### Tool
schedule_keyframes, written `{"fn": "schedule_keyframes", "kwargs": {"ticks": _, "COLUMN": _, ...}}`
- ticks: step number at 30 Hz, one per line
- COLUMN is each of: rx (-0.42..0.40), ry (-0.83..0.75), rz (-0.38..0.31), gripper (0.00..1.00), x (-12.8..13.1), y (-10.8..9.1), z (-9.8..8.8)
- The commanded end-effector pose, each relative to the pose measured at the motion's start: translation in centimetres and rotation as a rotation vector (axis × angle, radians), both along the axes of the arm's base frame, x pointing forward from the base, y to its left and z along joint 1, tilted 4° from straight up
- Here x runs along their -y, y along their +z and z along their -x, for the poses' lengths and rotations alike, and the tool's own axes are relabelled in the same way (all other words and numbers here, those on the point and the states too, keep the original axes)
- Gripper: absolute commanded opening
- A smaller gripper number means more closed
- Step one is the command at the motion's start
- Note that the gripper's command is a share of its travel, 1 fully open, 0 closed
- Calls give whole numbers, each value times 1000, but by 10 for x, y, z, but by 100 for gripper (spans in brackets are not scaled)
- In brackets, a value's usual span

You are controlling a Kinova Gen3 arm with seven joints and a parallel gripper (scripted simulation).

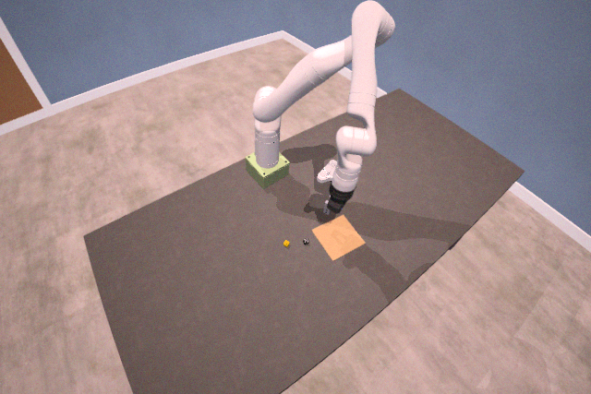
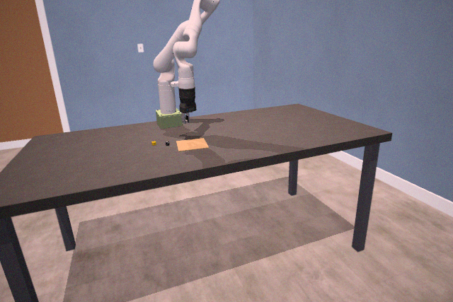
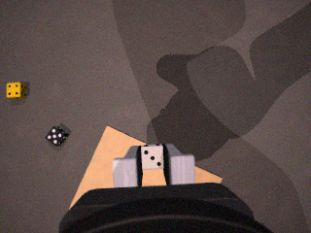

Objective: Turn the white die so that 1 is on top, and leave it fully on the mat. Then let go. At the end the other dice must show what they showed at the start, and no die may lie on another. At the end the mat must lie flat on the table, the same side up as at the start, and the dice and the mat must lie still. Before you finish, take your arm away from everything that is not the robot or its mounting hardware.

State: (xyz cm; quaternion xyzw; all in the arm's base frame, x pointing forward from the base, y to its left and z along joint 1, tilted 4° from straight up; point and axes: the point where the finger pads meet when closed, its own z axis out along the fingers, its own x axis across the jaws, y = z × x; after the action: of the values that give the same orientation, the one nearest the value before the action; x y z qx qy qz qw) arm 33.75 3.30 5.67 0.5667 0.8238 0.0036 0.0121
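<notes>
My gripper (image 3: pixel 152 159) is shut on the white die (image 3: pixel 153 157) and holds it in the air above the table. The die's face toward the wrist camera shows three pips. The gripper also shows in the top view (image 1: pixel 329 209) and the exterior view (image 2: pixel 187 118), above the near-base corner of the orange mat (image 1: pixel 338 237). The mat lies flat on the dark table, and shows in the exterior view (image 2: pixel 192 143) and in the wrist view (image 3: pixel 104 165), partly hidden by the gripper. The die itself is too small to make out in the top and exterior views.
A black die (image 3: pixel 56 136) and a yellow die (image 3: pixel 16 90) lie on the table left of the mat, apart from each other; they also show in the top view, black die (image 1: pixel 305 240), yellow die (image 1: pixel 286 243). The arm's green base (image 1: pixel 267 170) stands behind.
</notes>
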Motion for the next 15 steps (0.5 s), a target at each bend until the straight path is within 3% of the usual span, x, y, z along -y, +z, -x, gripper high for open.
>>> {"fn": "schedule_keyframes", "kwargs": {"ticks": 1, "rx": 13, "ry": 105, "rz": -4, "gripper": 34, "x": -1, "y": 3, "z": -13}}
{"fn": "schedule_keyframes", "kwargs": {"ticks": 5, "rx": 20, "ry": 296, "rz": 3, "gripper": 34, "x": -4, "y": 4, "z": -27}}
{"fn": "schedule_keyframes", "kwargs": {"ticks": 7, "rx": 20, "ry": 296, "rz": 3, "gripper": 34, "x": -4, "y": 4, "z": -27}}
{"fn": "schedule_keyframes", "kwargs": {"ticks": 15, "rx": 37, "ry": 592, "rz": 17, "gripper": 34, "x": -11, "y": 8, "z": -52}}
